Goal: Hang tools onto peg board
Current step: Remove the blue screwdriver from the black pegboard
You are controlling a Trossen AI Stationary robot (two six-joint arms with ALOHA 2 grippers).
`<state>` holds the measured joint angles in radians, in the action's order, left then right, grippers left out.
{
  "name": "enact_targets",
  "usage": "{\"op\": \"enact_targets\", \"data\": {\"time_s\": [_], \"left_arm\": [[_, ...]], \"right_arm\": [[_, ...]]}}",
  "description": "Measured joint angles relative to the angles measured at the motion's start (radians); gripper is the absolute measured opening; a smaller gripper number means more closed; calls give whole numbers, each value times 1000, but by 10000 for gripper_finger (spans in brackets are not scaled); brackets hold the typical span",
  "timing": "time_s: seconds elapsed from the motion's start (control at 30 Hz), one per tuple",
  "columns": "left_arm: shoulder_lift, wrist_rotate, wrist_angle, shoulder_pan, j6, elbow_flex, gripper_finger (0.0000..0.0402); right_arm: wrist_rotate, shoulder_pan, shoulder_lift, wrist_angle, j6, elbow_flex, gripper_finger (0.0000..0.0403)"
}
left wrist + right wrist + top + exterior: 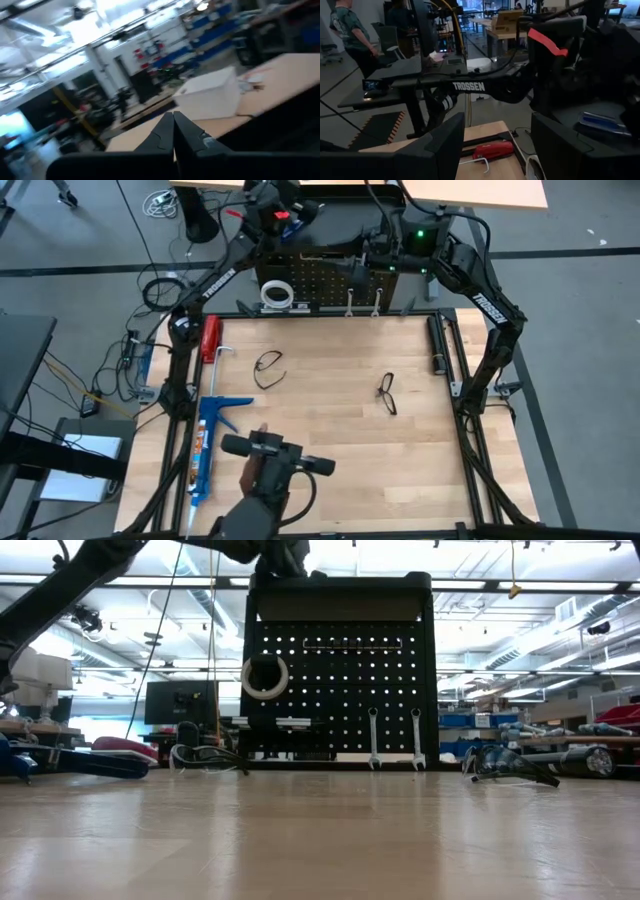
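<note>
The peg board [320, 280] stands upright at the table's far edge. On it hang a white tape roll [264, 677] and two silver wrenches [373, 738] [417, 738], each on a peg. Two black-framed safety glasses [268, 367] [388, 393] lie on the wooden tabletop. My left gripper [173, 116] is shut and holds nothing; it is raised above and behind the board's top left [288, 212]. My right gripper [496, 120] stands open and holds nothing, high by the board's top right [352, 265].
A long blue caulking gun [207, 445] and a red-handled tool [210, 338] lie along the table's left side. A person's hand with a black device [268, 460] reaches over the near edge. A person [350, 35] stands in the room beyond.
</note>
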<state>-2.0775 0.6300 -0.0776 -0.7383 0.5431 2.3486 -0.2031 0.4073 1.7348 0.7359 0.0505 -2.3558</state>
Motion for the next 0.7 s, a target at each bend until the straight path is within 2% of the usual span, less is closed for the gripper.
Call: {"op": "enact_targets", "data": {"time_s": [0.07, 0.4, 0.7], "left_arm": [[-9, 32, 46, 3, 2, 0, 1], [-43, 55, 183, 6, 10, 2, 1], [-71, 114, 269, 8, 255, 2, 1]], "right_arm": [[0, 0, 0, 8, 3, 0, 230], [0, 0, 0, 29, 3, 0, 230], [-8, -1, 0, 29, 10, 0, 230]]}}
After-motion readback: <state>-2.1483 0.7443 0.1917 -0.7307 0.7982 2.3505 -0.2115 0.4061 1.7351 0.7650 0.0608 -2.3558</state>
